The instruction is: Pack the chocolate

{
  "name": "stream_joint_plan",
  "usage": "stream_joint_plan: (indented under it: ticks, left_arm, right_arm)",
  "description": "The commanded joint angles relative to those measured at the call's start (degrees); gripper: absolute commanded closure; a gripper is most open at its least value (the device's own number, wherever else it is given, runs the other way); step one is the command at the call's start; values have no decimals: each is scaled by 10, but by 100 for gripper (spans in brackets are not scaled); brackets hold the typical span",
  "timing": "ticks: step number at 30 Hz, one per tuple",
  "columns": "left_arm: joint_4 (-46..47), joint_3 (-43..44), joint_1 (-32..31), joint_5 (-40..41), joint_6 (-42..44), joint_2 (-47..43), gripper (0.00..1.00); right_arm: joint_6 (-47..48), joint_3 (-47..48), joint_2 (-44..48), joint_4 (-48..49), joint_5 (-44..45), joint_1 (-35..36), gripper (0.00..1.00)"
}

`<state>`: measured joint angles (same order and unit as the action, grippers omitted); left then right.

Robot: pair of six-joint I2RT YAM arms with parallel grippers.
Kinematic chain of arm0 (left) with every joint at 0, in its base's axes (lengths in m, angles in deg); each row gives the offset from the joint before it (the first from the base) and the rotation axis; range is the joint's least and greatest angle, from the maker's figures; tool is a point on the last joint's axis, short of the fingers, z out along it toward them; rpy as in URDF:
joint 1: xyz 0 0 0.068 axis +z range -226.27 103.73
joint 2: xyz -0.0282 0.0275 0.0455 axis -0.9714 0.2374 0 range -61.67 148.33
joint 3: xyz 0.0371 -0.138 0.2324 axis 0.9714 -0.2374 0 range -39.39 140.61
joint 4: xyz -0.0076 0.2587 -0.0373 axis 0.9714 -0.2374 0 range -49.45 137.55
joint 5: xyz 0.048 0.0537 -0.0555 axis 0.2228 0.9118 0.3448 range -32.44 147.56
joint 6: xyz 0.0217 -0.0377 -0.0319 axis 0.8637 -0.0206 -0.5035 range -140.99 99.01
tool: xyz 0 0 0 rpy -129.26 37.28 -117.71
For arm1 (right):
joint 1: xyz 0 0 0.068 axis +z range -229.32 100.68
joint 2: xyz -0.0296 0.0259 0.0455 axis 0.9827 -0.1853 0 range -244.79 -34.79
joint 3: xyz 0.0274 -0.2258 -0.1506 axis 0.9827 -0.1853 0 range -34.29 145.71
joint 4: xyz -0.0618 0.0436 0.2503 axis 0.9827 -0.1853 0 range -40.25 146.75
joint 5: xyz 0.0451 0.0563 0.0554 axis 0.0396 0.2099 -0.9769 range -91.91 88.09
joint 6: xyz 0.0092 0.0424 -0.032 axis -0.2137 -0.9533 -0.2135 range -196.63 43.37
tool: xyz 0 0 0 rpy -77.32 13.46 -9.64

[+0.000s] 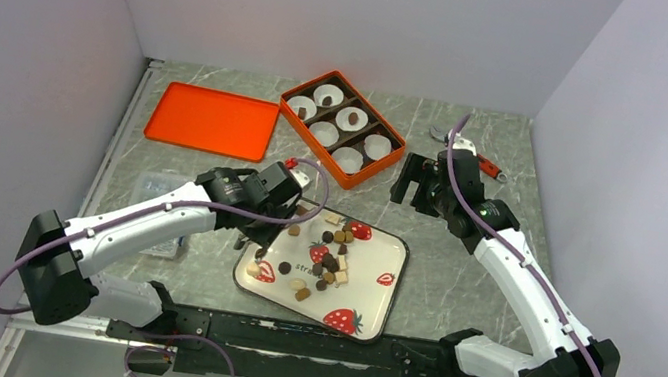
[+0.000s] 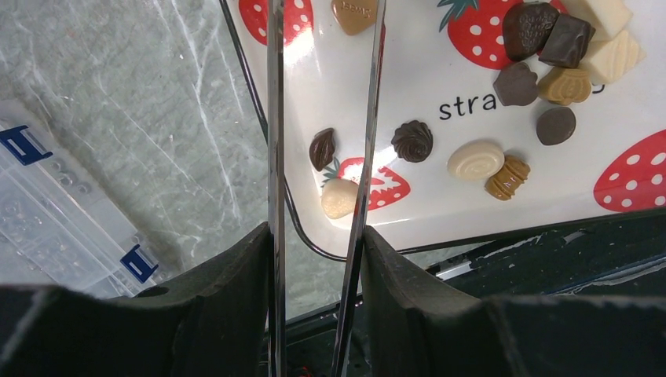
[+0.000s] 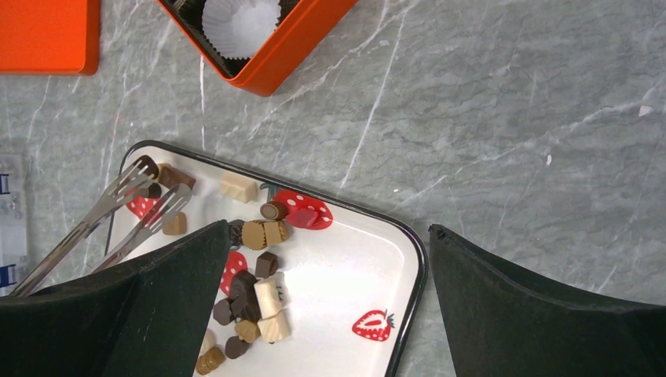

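Note:
Several bite-sized chocolates (image 1: pixel 332 254), dark, light brown and cream, lie on a white strawberry-print tray (image 1: pixel 378 258). My left gripper (image 1: pixel 275 200) is shut on metal tongs (image 2: pixel 275 118), whose two blades run between its fingers (image 2: pixel 318 236). In the right wrist view the tongs' tips (image 3: pixel 145 184) sit among pieces at the tray's far left corner, with a dark round piece (image 3: pixel 146 166) at one tip. I cannot tell if one is pinched. My right gripper (image 1: pixel 424 188) is open and empty, above the table right of the box; it looks down on the tray (image 3: pixel 353 267).
An orange six-compartment box (image 1: pixel 342 127) with white paper cups stands behind the tray; three cups hold a brown piece. Its orange lid (image 1: pixel 212 119) lies to the left. A clear plastic case (image 1: pixel 157 196) lies under the left arm. A red-handled tool (image 1: pixel 479 158) lies at the back right.

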<state>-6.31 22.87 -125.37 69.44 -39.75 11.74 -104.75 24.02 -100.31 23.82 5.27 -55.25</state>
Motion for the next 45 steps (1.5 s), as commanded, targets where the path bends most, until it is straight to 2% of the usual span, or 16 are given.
stream_joint_plan:
  ticks: [1,20,45]
  left_arm:
    - [10,23,-10,-2,-6,1,53]
    - [0,31,-21,10,-9,-3,52]
    - [18,54,-22,2,4,47,54]
  right_arm:
    - [0,-4,18,15,13,-2,0]
    - [-1,-5,25,10,15,-2,0]
    - [2,-11,36,1,26,-3,0]
